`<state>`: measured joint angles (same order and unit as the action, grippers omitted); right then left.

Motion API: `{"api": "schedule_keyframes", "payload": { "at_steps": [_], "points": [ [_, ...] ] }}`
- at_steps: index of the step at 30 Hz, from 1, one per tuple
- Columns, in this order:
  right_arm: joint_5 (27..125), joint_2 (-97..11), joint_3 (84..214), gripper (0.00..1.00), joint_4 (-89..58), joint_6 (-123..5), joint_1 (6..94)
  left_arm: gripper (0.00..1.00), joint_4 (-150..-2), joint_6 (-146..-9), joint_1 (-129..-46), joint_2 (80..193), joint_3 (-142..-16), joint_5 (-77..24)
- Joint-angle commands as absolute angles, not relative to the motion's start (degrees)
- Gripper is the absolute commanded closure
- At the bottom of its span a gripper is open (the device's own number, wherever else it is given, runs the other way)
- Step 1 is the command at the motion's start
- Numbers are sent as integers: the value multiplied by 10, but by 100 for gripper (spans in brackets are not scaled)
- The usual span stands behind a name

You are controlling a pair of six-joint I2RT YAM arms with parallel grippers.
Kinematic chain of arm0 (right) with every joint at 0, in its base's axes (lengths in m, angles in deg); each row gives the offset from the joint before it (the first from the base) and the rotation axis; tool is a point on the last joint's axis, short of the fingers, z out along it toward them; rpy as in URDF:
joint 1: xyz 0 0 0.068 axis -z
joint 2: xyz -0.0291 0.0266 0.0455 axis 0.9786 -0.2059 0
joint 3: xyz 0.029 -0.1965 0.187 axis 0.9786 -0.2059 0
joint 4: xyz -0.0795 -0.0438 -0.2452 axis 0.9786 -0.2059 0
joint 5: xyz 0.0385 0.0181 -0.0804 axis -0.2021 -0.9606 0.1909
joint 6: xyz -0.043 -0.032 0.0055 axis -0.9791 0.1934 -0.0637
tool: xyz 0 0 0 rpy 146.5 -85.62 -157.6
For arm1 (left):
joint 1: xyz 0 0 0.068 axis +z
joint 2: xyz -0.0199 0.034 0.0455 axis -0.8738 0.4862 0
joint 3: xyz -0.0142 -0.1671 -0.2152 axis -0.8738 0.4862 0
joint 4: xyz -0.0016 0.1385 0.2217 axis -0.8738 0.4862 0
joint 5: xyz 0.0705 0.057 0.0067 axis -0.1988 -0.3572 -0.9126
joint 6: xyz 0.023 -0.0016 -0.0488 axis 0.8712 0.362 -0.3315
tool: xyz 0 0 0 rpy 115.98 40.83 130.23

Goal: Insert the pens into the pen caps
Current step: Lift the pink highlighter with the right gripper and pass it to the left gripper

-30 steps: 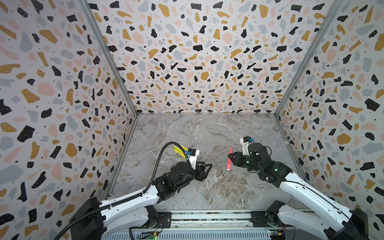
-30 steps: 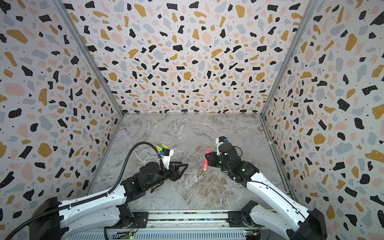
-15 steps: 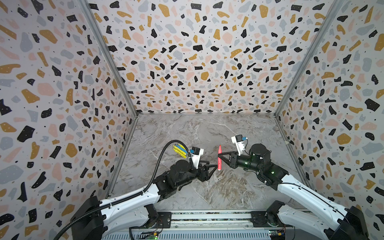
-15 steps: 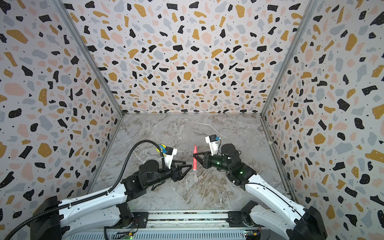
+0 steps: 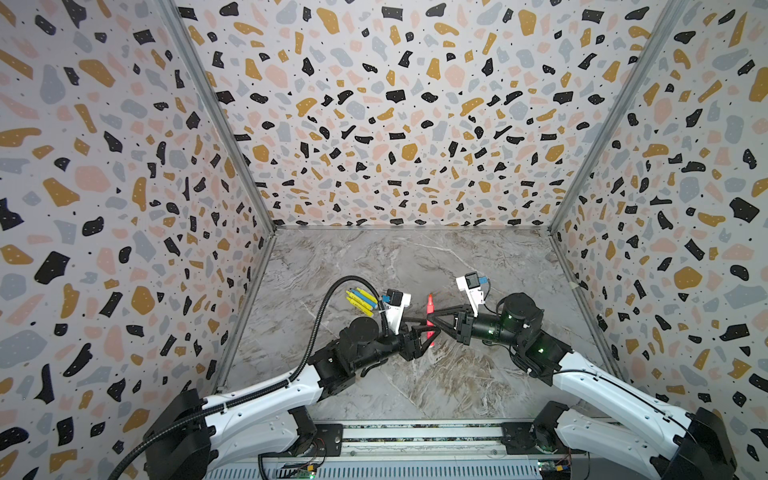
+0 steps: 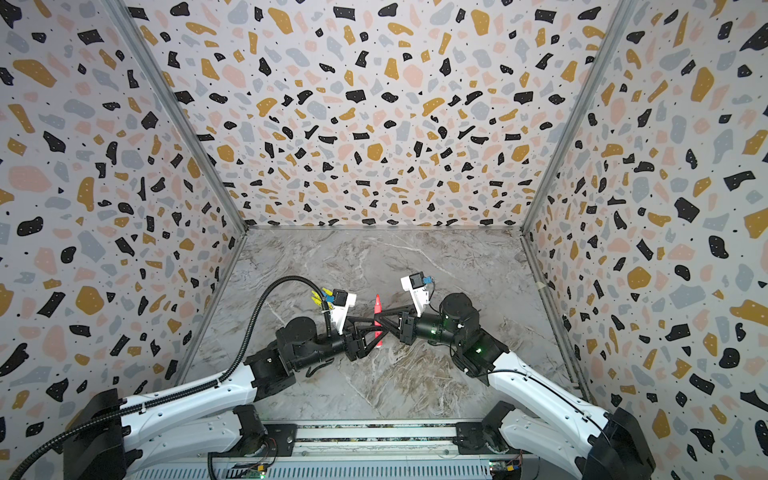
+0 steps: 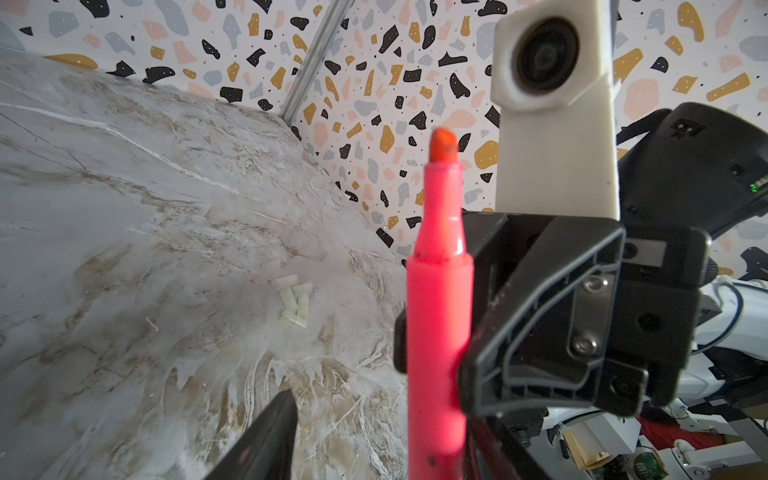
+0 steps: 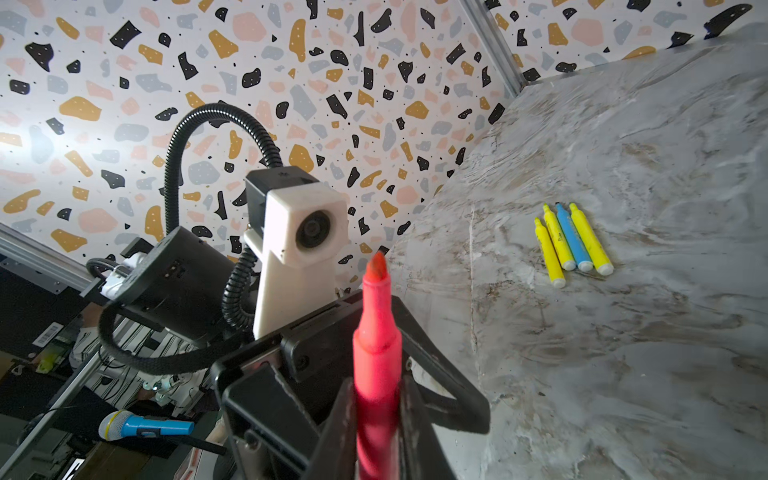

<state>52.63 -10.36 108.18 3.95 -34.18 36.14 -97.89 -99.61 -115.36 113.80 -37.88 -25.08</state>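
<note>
Change: a second ago my right claw (image 5: pixel 429 322) carried the pink-red pen (image 5: pixel 429 306) alone, well apart from my left claw (image 5: pixel 425 333). Since then both have closed in, and they now meet at the pen over the middle of the table (image 5: pixel 415 257).

Right claw: clamped on the barrel, felt tip bare and pointing toward the back wall. Left claw: jaws apart, straddling the barrel's tail end just beside the right grip. In the left wrist view one finger (image 7: pixel 266 440) stands clear of the pen, so no hold there yet.

I read this as a handover or regrip; nothing is capped. The pen caps (image 7: pixel 293 305), pale and translucent, lie in a small heap on the table, well apart from both claws. The loose pens (image 8: pixel 559 239), three yellow and one blue, lie side by side, uncapped and untouched.

Writing: no brand legible on the pink-red barrel. There is dark print on the yellow pens, too small to read.
</note>
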Motion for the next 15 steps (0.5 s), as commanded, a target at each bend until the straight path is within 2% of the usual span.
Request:
{"api": "schedule_keyframes", "payload": {
  "at_steps": [1,7,11,12,14,15],
  "points": [
    [513,-98,1076,100,75,-339,358,45,-1012,-1002,-1156,1135,-399,-240],
    [513,-97,1068,100,86,-337,356,75,-1013,-1004,-1156,1136,-399,-239],
    [516,-95,1064,100,84,-338,357,91,-1008,-999,-1156,1137,-400,-239],
    [517,-94,1064,97,84,-340,357,94,-1007,-998,-1156,1137,-400,-238],
    [521,-91,1065,74,78,-343,357,100,-1003,-995,-1155,1137,-397,-239],
    [525,-89,1066,66,76,-346,357,100,-1002,-994,-1155,1137,-396,-240]
  ]
}}
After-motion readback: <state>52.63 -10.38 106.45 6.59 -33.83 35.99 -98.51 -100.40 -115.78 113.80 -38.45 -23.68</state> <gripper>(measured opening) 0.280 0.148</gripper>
